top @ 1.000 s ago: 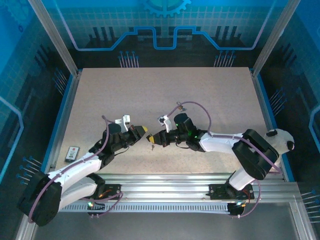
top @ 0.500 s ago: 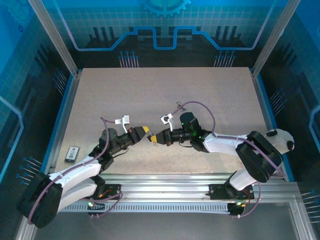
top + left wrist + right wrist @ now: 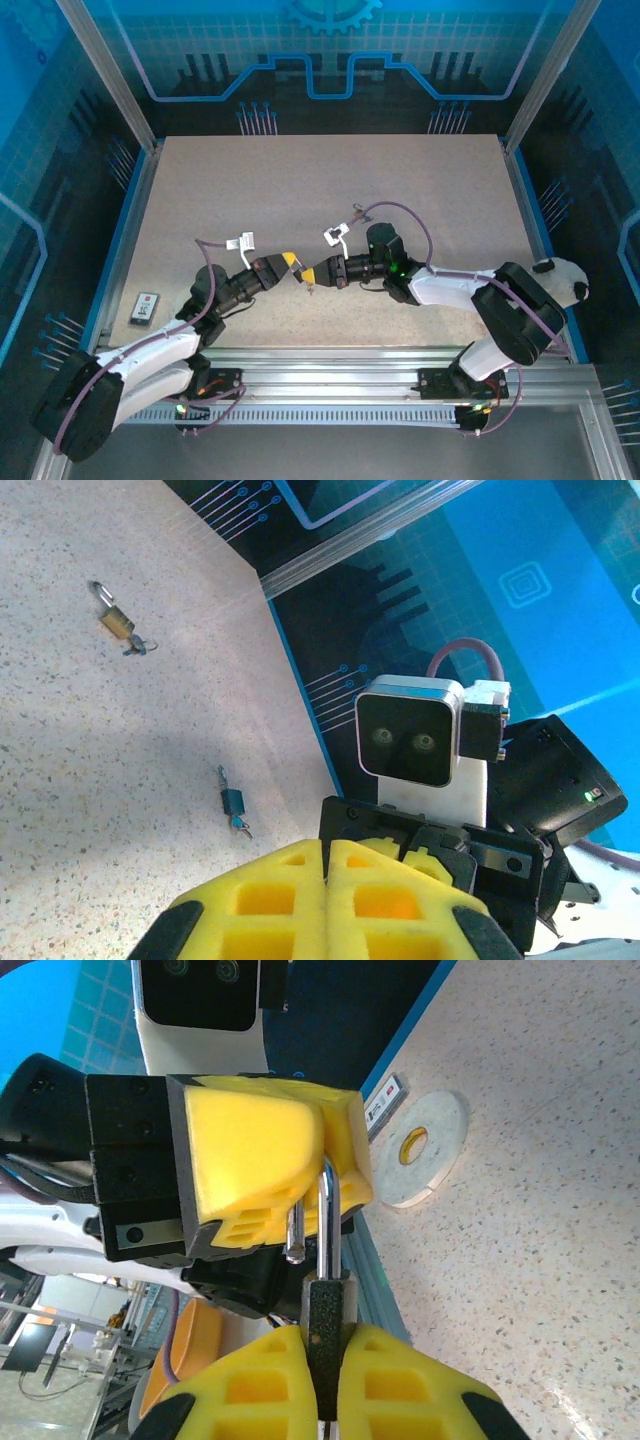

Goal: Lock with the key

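Right end effector (image 3: 322,1345) clamps the dark padlock (image 3: 328,1305) by its body, clear above the table (image 3: 540,1160), while the left end effector (image 3: 325,1185) pinches the open shackle (image 3: 328,1228), likely so the two can be pressed shut.

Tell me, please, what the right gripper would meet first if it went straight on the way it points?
The left gripper, facing it close ahead; its shut fingers seem to pinch the shackle of the padlock the right gripper holds.

arms (image 3: 450,287) wht shells, blk joints | cables (image 3: 466,643) purple | end effector pads (image 3: 260,900) ylw
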`<state>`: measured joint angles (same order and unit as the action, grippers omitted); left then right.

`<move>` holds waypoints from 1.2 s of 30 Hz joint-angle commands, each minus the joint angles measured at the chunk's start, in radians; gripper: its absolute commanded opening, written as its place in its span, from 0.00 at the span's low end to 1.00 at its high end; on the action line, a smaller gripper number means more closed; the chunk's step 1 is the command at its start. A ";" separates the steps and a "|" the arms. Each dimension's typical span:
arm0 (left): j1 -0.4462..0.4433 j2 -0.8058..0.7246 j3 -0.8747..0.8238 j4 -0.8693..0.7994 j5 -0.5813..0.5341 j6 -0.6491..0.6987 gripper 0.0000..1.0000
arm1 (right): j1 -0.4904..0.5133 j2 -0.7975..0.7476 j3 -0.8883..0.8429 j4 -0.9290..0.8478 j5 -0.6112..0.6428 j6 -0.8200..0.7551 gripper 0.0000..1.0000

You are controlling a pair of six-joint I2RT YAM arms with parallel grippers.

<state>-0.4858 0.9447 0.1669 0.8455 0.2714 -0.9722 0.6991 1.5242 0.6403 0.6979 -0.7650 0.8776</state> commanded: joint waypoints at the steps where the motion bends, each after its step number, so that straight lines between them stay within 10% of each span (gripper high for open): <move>1: 0.012 -0.011 -0.039 0.058 -0.089 0.051 0.00 | -0.020 -0.042 -0.015 0.062 -0.092 0.029 0.00; 36: -0.086 0.048 -0.078 0.286 -0.005 0.086 0.00 | -0.084 0.028 -0.010 0.360 -0.153 0.244 0.00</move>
<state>-0.5537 0.9840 0.1188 1.1149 0.2501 -0.9382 0.6529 1.5452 0.6140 0.9516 -0.9371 1.0931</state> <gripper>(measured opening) 0.048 0.068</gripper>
